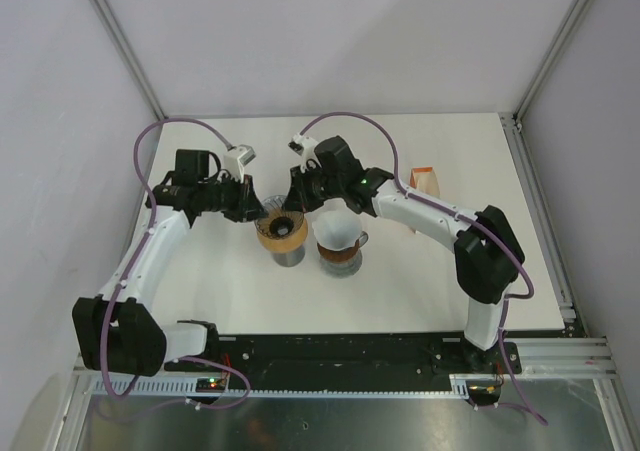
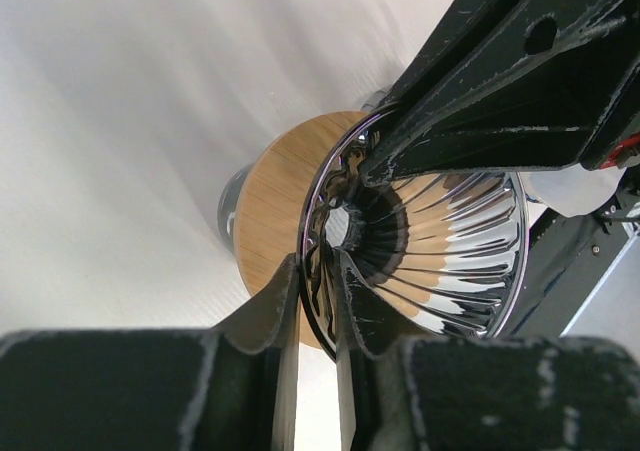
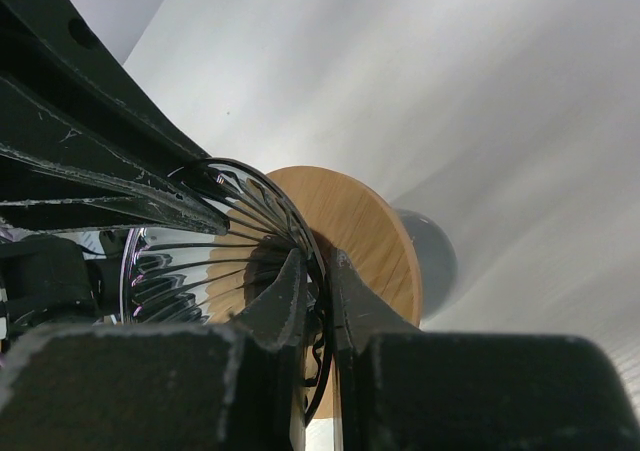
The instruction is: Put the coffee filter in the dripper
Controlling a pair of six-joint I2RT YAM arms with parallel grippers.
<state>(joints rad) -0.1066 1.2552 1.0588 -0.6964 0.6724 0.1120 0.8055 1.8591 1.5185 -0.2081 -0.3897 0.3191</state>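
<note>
The dripper (image 1: pixel 282 229) is a shiny fluted cone of wire ribs in a round wooden collar (image 2: pixel 278 193), standing on a grey cup (image 3: pixel 432 256). My left gripper (image 1: pixel 256 214) is shut on its left rim, one finger inside and one outside (image 2: pixel 315 261). My right gripper (image 1: pixel 297 207) is shut on the opposite rim in the same way (image 3: pixel 318 259). Each wrist view shows the other gripper's fingers (image 2: pixel 480 101) across the cone (image 3: pixel 200 261). A tan and white flat paper piece (image 1: pixel 425 181), perhaps the coffee filter, lies on the table to the right.
A white cone-shaped vessel with a small handle (image 1: pixel 338 233) stands on a brown base just right of the dripper, under my right forearm. White walls enclose the table at the back and sides.
</note>
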